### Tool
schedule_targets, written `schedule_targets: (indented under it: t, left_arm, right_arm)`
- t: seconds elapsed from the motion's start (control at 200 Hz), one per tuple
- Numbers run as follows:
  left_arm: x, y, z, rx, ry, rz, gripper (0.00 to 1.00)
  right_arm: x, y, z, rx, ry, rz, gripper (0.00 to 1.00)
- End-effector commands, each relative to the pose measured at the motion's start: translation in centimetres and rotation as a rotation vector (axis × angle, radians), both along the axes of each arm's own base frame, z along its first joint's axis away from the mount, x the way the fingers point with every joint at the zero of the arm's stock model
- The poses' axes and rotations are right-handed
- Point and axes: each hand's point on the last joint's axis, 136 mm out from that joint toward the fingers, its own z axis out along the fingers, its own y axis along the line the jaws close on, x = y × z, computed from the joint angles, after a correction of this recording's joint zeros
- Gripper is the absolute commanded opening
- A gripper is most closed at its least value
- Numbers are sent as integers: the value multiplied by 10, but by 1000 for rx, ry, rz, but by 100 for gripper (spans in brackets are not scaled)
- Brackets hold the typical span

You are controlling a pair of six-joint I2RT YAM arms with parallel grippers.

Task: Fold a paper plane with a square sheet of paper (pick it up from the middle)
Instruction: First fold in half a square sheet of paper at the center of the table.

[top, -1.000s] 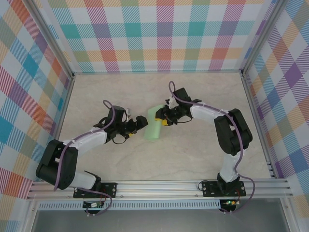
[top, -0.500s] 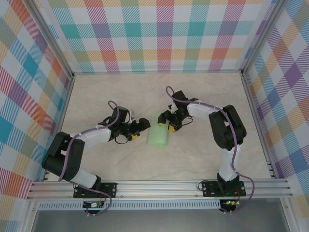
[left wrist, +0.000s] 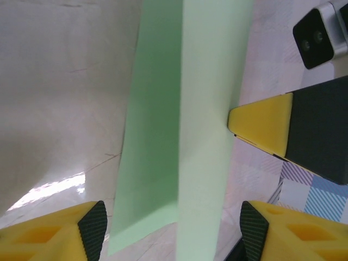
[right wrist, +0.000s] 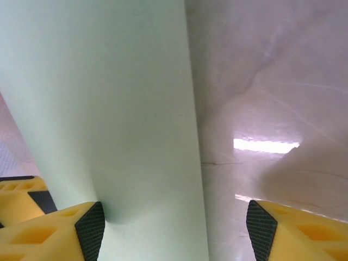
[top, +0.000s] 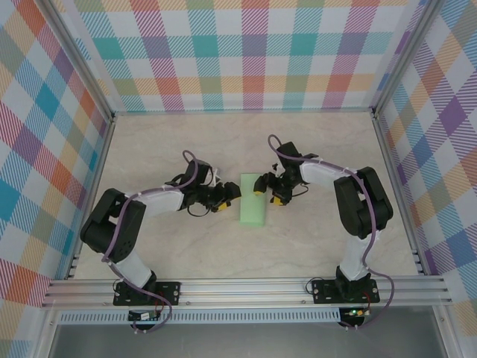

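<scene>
Setting: pastel checked walls (top: 253, 52) enclose a pale marbled desk (top: 186, 149); both arms reach in toward its middle
Paper: thin pale mint-green sheet of paper (top: 253, 209) lies on the desk near the middle, between the two arms; from above it is a long narrow rectangle, not a square
Crease: left wrist view shows a straight ridge running the length of the sheet, one panel shaded and one lit; cannot tell whether it is pressed flat or slightly tented
Left fingers: left fingers (top: 228, 198) sit at the sheet's left long edge; in their own wrist view the yellow fingers with black pads stand apart with the sheet's end between them, neither pad pressing, nothing held
Right fingers: right fingers (top: 268, 195) sit at the upper right edge, spread wide, not clamped; one yellow tip touches the sheet's edge in the left wrist view
Done (judged): first lengthwise half fold looks made
Left (judged): nose corner folds and wing folds; no pointed tip or wings seen yet, so most of the task remains
Next (judged): steady one long edge while the other side is worked
Risk (judged): thin paper may slide on the smooth desk
</scene>
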Motion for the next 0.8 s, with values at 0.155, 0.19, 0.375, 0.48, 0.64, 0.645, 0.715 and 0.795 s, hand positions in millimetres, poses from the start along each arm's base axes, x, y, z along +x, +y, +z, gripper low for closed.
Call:
schedule_targets:
  t: [0.155, 0.19, 0.375, 0.48, 0.64, 0.645, 0.715, 0.795]
  left_arm:
    - [0, -23, 5, -76, -2, -65, 59]
    - [0, -25, 6, -84, -3, -68, 59]
    - [-2, -33, 4, -99, 10, -95, 56]
    - [-2, -36, 1, -97, 15, -97, 53]
    - [-2, -40, -3, -95, 27, -103, 36]
    - [-2, -40, -3, -94, 27, -102, 35]
    - [-1, -40, -5, -85, 32, -101, 26]
    - [0, -39, -7, -71, 30, -101, 19]
  right_arm:
    - [0, -1, 6, 34, -8, -30, 72]
    - [0, -1, 6, 39, -8, -35, 72]
    - [2, 0, 7, 71, -9, -66, 73]
    - [3, -2, 7, 78, -5, -84, 73]
    - [3, -3, 6, 91, -6, -106, 73]
    - [3, -3, 6, 90, -6, -106, 73]
    - [1, -5, 4, 85, -1, -113, 73]
    - [0, -4, 5, 101, 3, -115, 73]
